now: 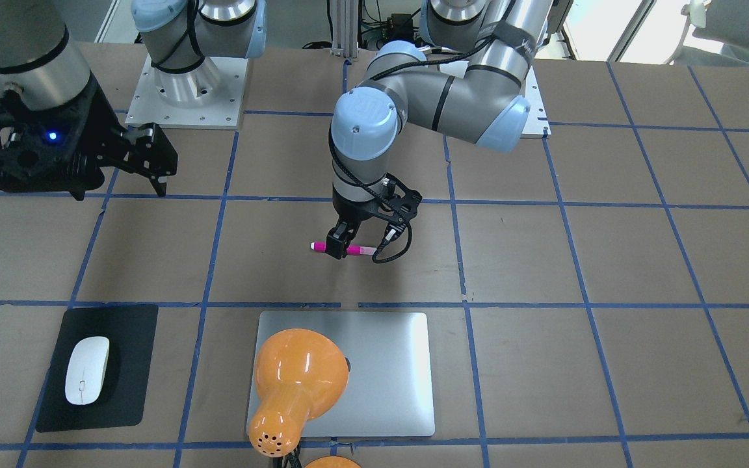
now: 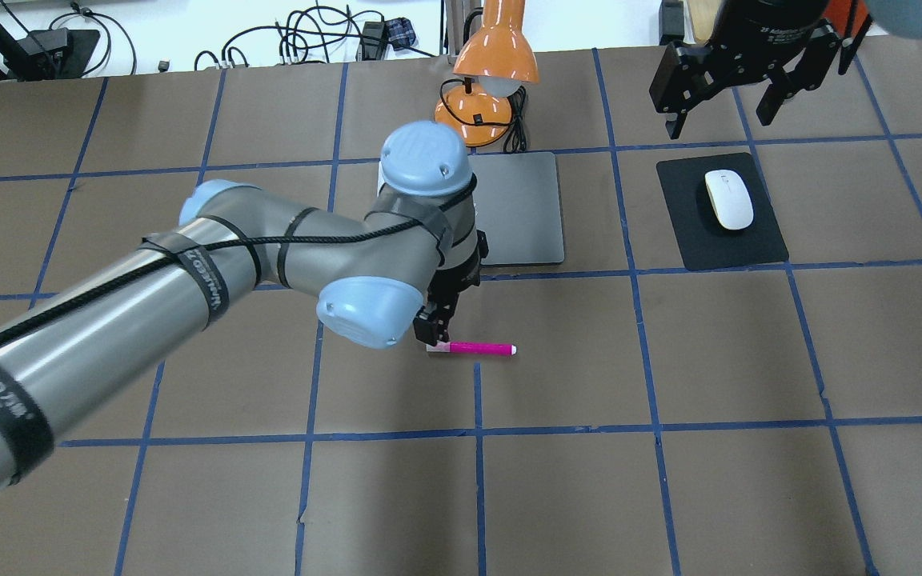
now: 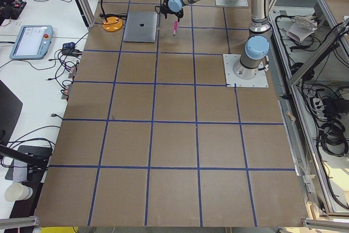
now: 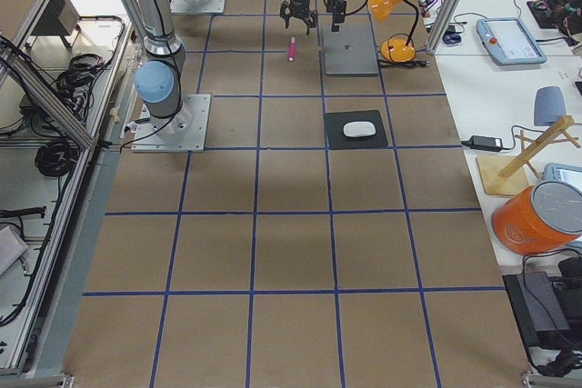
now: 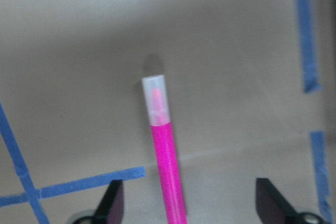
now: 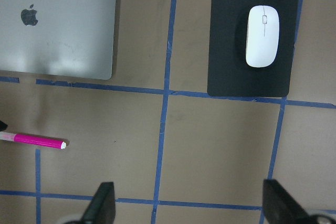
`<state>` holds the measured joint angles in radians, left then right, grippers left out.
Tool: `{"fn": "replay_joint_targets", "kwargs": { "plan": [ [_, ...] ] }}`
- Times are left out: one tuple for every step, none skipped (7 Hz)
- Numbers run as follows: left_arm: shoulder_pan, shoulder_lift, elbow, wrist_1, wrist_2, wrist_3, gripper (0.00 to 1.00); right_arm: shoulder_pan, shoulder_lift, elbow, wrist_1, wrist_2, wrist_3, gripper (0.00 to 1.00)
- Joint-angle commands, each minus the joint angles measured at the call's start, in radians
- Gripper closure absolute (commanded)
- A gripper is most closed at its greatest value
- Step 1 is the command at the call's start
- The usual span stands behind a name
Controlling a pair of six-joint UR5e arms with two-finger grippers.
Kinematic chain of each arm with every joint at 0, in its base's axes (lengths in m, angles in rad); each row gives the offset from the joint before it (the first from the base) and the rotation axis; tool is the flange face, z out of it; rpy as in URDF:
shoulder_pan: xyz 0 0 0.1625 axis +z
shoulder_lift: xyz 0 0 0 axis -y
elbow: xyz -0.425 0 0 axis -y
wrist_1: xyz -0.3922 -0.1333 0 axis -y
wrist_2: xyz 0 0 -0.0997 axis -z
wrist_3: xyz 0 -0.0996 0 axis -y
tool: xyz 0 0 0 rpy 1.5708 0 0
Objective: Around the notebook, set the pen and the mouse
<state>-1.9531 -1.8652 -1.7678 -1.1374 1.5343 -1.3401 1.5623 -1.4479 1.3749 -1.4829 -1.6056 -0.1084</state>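
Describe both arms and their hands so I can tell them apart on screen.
Both are silver-grey tubes with pale blue joint caps. The left arm carries black straps with white lettering and a black cable; the right arm shows a black band. Both hands are black: the left hand has a looping cable, the right hand a blue light.

Desk clutter on a taped table.
An orange lamp (image 1: 296, 380) stood on the brown paper-covered table (image 1: 641, 253), which was gridded with blue tape (image 1: 543, 303); a black mat (image 1: 134, 364) lay flat well to one side, and cables (image 2: 309, 36) trailed past the table's edge.
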Motion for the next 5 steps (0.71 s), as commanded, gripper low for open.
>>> {"fn": "replay_joint_targets", "kwargs": {
  "plan": [
    [0.138, 0.166, 0.155, -0.404, 0.047, 0.696, 0.00, -0.001, -0.009, 0.019, 0.018, 0.006, 0.012, 0.00],
    [0.233, 0.232, 0.189, -0.511, 0.070, 0.996, 0.00, -0.001, -0.008, 0.019, 0.013, 0.007, 0.013, 0.00],
    [0.323, 0.286, 0.200, -0.522, 0.082, 1.200, 0.00, 0.004, -0.012, 0.013, 0.007, -0.002, 0.019, 0.00],
    [0.391, 0.317, 0.202, -0.509, 0.079, 1.357, 0.00, 0.013, 0.001, 0.013, 0.013, -0.002, 0.095, 0.00],
    [0.413, 0.331, 0.193, -0.504, 0.079, 1.425, 0.00, 0.012, 0.006, 0.012, 0.015, -0.004, 0.099, 0.00]
  ]
}}
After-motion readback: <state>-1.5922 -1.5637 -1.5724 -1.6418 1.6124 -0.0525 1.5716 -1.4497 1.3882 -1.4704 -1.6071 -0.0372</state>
